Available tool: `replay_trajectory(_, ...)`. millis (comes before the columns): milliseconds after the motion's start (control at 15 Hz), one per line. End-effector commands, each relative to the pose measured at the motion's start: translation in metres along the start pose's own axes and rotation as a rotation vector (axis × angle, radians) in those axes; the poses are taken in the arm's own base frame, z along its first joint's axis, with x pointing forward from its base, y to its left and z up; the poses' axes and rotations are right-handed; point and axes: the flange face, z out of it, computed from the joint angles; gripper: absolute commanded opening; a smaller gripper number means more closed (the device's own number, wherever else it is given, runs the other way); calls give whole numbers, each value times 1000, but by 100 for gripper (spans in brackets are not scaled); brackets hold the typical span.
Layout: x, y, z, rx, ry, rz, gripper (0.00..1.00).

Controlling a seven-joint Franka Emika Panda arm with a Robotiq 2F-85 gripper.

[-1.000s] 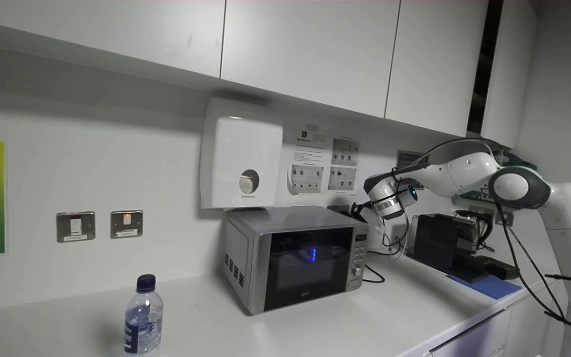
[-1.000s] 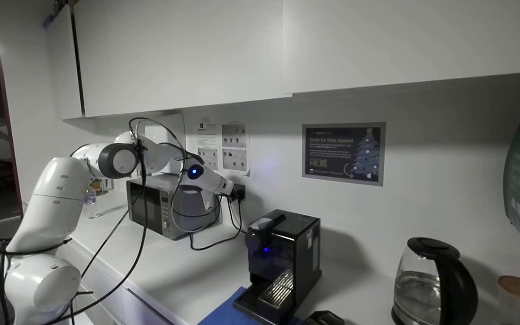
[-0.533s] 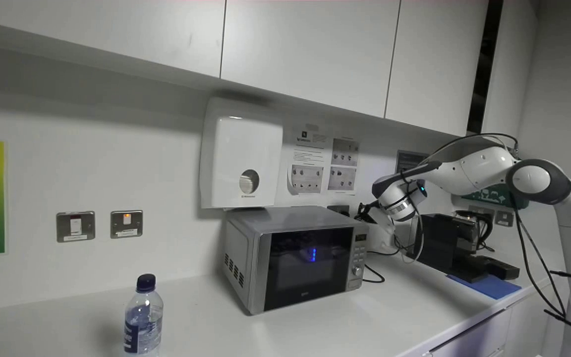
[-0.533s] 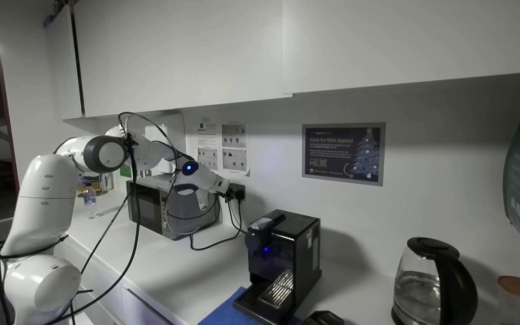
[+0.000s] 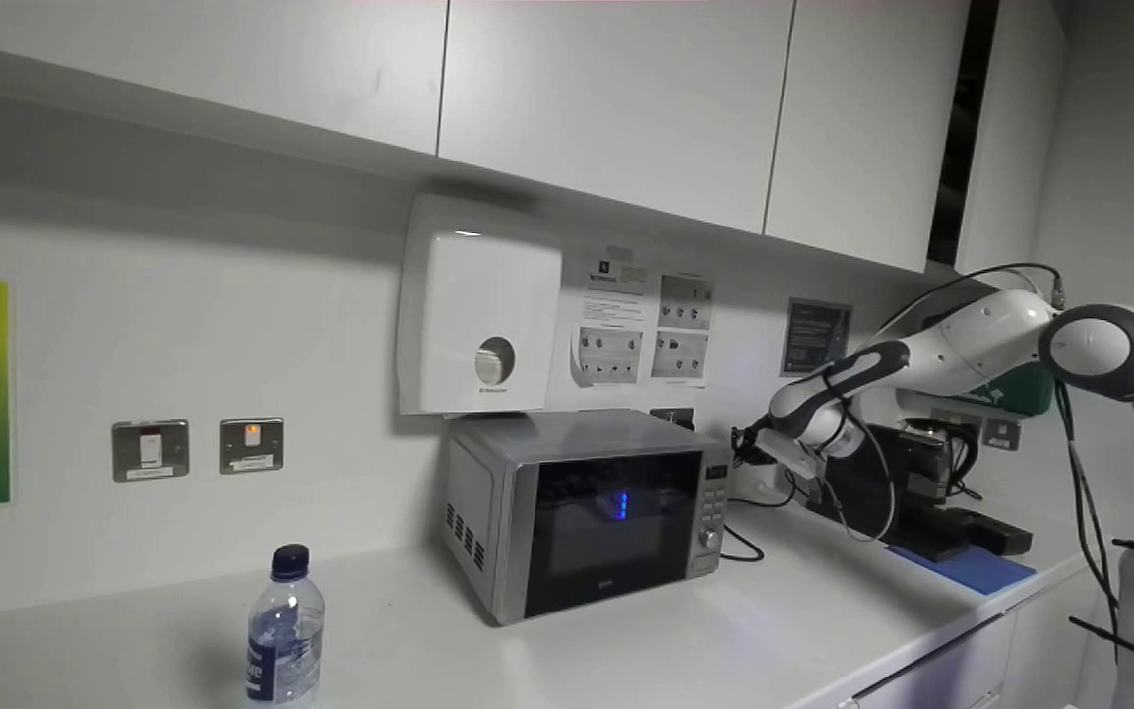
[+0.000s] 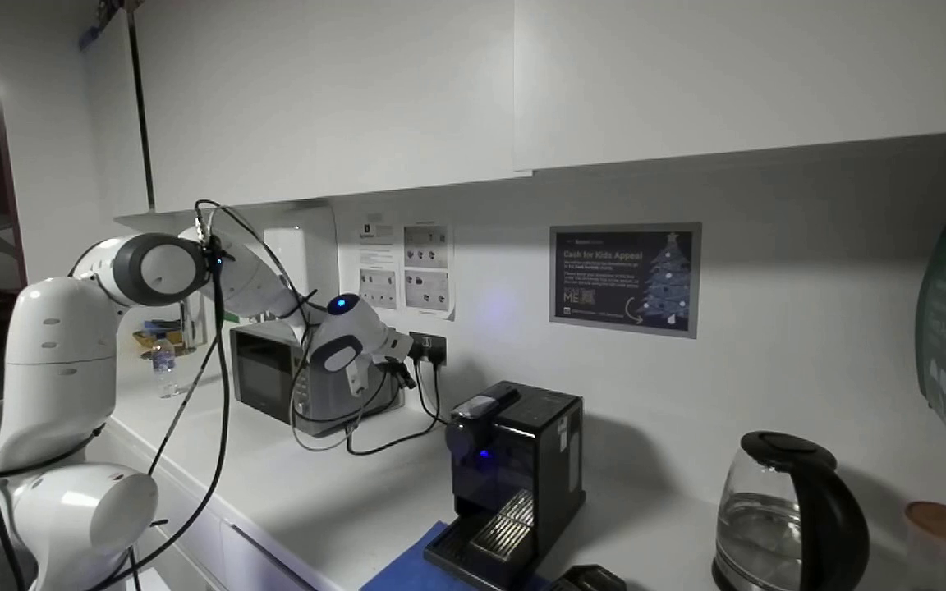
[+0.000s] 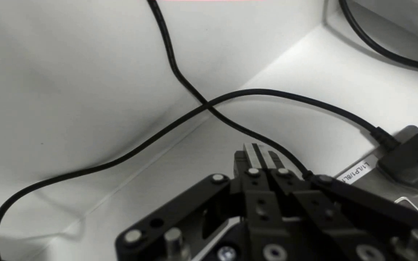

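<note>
Water bottle (image 5: 286, 630), upright with a dark blue cap, stands at far left on a white counter (image 5: 409, 630) in an exterior view. To its right sits a black-fronted silver microwave (image 5: 577, 532), below a white dispenser (image 5: 478, 305). Just past the microwave's right side, the gripper (image 5: 746, 448) points leftward at the end of a white robot arm (image 5: 982, 337) that runs to the right edge.

Wrist view, left to right: a long black cable (image 7: 122, 158) curves up from the lower left corner and crosses a second cable (image 7: 169, 54), which drops from the top. That crossing lies ahead of the gripper's tips and to their left. The jaws sit closed up, their pale pads (image 7: 266, 157) side by side with a thin dark line between. The second cable slants just ahead of the tips, then slips out of sight behind the linkage on that view's right; whether it touches the gripper cannot be told. Farther right, the long black cable ends in a black plug (image 7: 412, 159), well apart from the jaws, set in a grey socket plate (image 7: 376, 183) with a printed label (image 7: 356, 173). A third cable (image 7: 375, 44) bends through the upper right corner.

In an exterior view, the gripper hangs beside dark cables (image 6: 437, 386) that drop from a black wall socket (image 6: 426, 337), left of a black coffee machine (image 6: 551, 451) and, at right, a glass kettle (image 6: 769, 513) holding clear liquid.
</note>
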Motion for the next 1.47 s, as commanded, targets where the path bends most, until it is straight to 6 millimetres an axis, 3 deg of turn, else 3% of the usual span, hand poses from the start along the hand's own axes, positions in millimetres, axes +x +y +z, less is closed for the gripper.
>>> replay_trajectory(0, 14, 4, -34, -37, -26, -15, 0)
replay_trajectory(267, 26, -14, -71, -107, -64, -48, 0)
replay_trajectory(533, 7, -36, -116, -169, -194, -99, 0)
replay_trajectory(733, -9, -48, -138, -213, -286, -120, 0)
replay_trajectory(1000, -23, -56, -156, -263, -372, -140, 0)
replay_trajectory(1400, -41, -43, -168, -407, -502, -211, 0)
